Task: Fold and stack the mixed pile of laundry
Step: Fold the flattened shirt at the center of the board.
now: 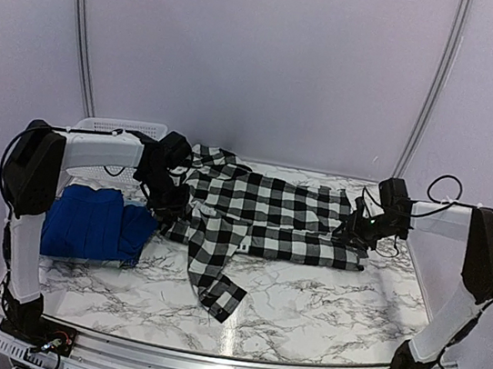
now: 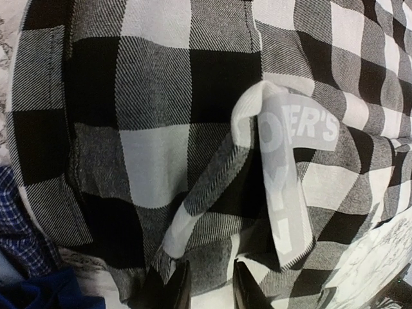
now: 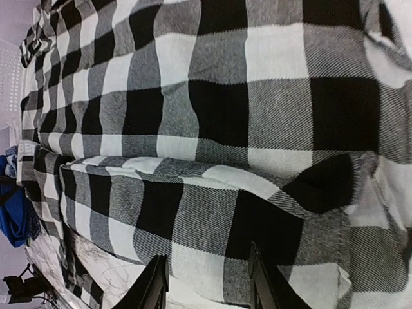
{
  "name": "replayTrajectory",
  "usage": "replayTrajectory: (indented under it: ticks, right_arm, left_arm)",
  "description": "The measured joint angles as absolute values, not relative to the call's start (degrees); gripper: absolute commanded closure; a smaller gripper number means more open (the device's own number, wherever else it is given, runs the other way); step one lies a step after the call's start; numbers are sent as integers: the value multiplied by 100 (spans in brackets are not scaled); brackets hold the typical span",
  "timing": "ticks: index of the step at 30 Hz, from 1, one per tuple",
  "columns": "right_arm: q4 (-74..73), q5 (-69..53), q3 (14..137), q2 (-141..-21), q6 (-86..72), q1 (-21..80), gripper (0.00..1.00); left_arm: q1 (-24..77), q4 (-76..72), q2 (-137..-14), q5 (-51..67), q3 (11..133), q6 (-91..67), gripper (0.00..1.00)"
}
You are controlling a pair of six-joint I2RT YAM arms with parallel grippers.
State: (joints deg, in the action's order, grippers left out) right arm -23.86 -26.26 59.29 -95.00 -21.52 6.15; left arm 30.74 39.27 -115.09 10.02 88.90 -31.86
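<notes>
Starting at 9 o'clock on the marble table (image 1: 320, 314), the royal-blue shirt (image 1: 89, 225) lies folded flat on a stack just beside the left arm. The white lattice basket (image 1: 119, 126) sits behind it at about 11 o'clock. Close in from the wrist, a sliver of small-checked navy cloth (image 2: 18, 222) peeks out at 8 o'clock.

Now the left gripper (image 2: 210, 291): its fingers (image 2: 177, 286) stand only a narrow gap apart, and that gap is empty. It's over the collar end, where a raised fold and a grey printed label (image 2: 286, 161) stand up just above the tips.

Centre stage, the black-and-white flannel shirt (image 1: 265, 213) is stretched flat from 9 to 3 o'clock between the two arms. One sleeve trails off toward 6 o'clock.

Over at 3 o'clock, the right gripper (image 3: 207, 283) is down at the shirt's hem end. Its fingers (image 3: 154, 286) are set wider apart, with checked cloth lying between them. Whether they actually grip it, I can't tell.
</notes>
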Motion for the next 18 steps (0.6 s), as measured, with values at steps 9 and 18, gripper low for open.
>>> replayTrajectory:
  ticks: [9,18]
  right_arm:
    - [-1754,-2670,5384,-10079,-2248,600,65]
    - [-1728,-2685,4818,-9443,-2161,373,51]
  left_arm:
    - [3076,3514,-11913,873,8545,-3144,85]
    - [3118,3057,-11607,897,8049,-3159,49]
